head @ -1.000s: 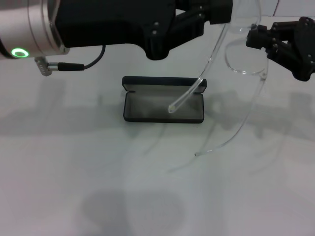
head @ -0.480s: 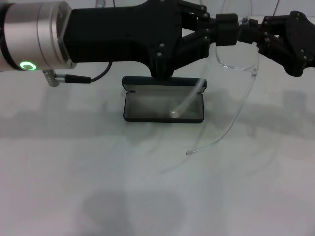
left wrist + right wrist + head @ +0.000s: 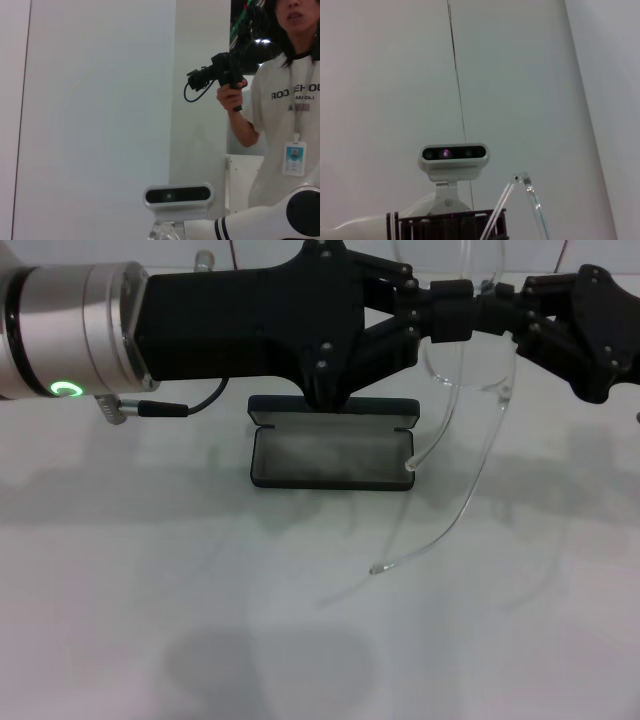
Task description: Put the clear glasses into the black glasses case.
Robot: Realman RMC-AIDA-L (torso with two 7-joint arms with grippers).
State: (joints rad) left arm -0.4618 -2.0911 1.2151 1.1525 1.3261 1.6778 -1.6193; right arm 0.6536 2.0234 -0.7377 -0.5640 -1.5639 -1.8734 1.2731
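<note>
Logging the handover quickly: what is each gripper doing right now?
Left gripper: shut on the clear glasses, above the black glasses case.
Right gripper: shut on the same glasses.

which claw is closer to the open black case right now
Left. The left claw hangs high above the back right corner of the black glasses case, its body over the lid. The right claw is off past the case's right end. Both grip the clear glasses.

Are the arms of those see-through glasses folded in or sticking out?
Sticking out. The clear glasses hang between both grippers, and their two long temple arms curve down unfolded, one tip near the open black glasses case.
</note>
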